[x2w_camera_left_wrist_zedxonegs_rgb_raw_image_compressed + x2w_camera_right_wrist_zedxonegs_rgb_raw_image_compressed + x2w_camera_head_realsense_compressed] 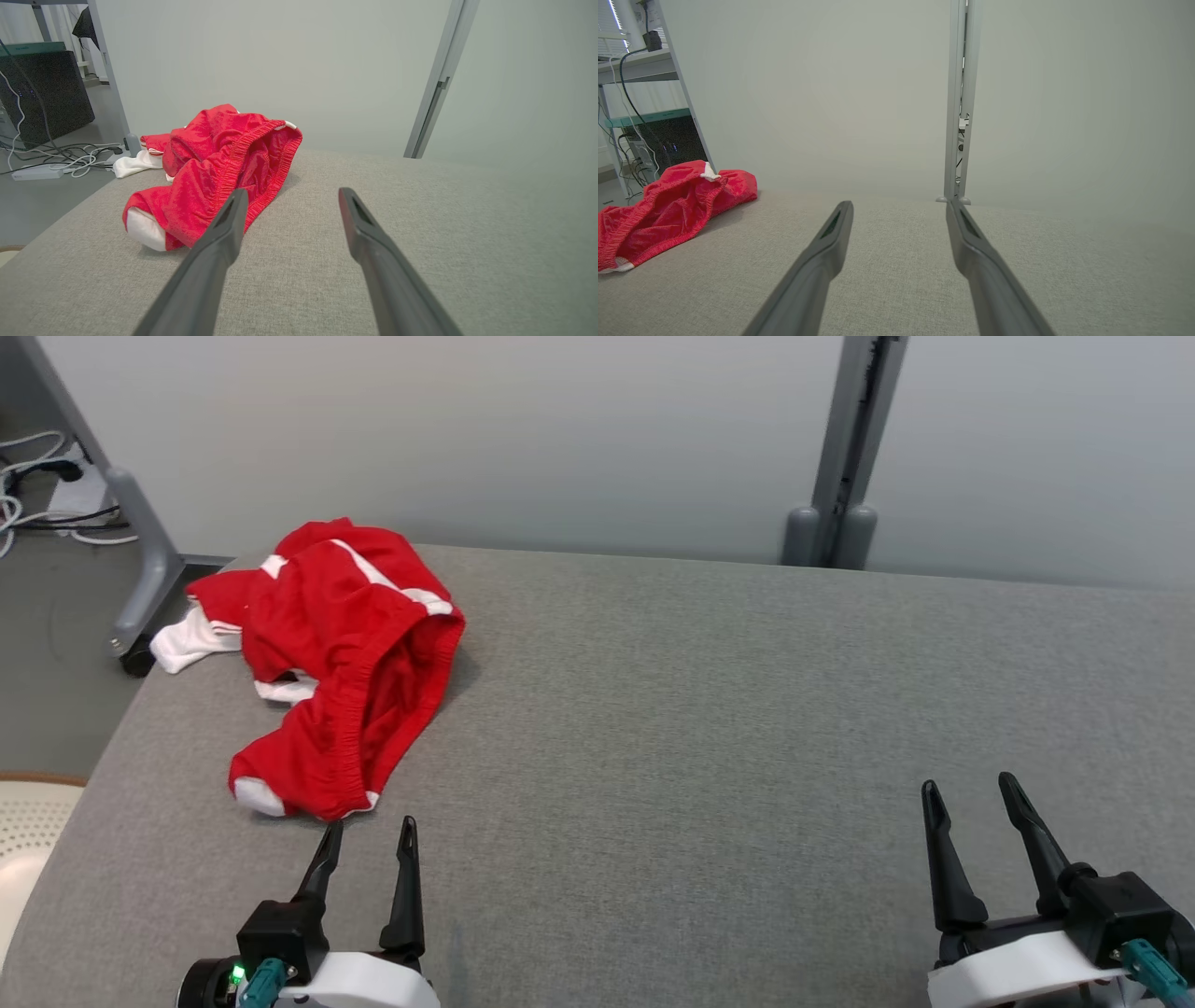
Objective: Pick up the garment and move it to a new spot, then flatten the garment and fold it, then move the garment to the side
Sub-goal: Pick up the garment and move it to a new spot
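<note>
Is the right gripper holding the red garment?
No, the right gripper is open over the bare table, and the garment lies far to its left.

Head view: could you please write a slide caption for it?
Crumpled red fabric shorts on grey upholstered surface; left claw and right claw open, empty.

- The garment (658, 214) is running off the right wrist view's left edge.
- One finger of the left gripper (293, 193) is covering part of its elastic hem.
</note>
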Controlling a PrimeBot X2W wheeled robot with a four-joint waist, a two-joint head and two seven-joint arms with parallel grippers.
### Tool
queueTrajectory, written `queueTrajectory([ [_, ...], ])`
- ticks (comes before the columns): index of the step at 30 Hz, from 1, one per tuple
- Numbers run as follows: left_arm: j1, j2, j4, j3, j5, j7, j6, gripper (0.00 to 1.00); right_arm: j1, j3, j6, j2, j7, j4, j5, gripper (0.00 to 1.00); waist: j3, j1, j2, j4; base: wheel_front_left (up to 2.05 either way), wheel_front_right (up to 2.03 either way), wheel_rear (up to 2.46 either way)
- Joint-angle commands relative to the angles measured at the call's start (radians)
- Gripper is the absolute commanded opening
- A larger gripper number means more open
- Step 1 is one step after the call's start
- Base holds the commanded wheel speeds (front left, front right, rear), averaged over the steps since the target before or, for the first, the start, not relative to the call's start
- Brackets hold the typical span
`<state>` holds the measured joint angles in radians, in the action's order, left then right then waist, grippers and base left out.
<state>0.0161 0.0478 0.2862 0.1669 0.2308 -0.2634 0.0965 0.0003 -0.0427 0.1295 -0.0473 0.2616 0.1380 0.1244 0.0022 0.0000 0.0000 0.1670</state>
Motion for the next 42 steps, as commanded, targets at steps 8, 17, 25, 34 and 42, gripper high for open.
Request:
queueTrajectory([
  [8,0.005,0.005,0.003,-0.008,0.004,-0.002,-0.002,1.00,-0.005,-0.011,0.002,-0.006,0.005,-0.001,0.006,1.00,0.004,0.0000,0.0000,0.190,0.00,0.00,0.00],
  [17,-0.006,0.004,0.002,-0.011,0.006,-0.001,0.002,1.00,-0.008,-0.022,0.002,-0.006,0.005,0.006,0.001,1.00,0.005,0.0000,0.0000,0.265,0.00,0.00,0.00],
  [25,-0.014,0.004,0.004,-0.010,0.015,-0.001,0.005,1.00,-0.011,-0.037,0.002,-0.006,0.005,0.008,-0.005,1.00,0.009,0.0000,0.0000,0.258,0.00,0.00,0.00],
  [34,0.073,0.019,0.032,0.009,-0.020,-0.001,-0.027,1.00,-0.030,-0.038,0.002,-0.006,0.005,-0.010,-0.022,1.00,0.060,0.0000,0.0000,0.197,0.00,0.00,0.00],
  [42,0.332,0.064,0.130,0.031,-0.039,0.068,-0.079,1.00,-0.076,-0.035,0.002,-0.006,0.005,-0.028,-0.051,1.00,0.147,0.0000,0.0000,0.112,0.00,0.00,0.00],
])
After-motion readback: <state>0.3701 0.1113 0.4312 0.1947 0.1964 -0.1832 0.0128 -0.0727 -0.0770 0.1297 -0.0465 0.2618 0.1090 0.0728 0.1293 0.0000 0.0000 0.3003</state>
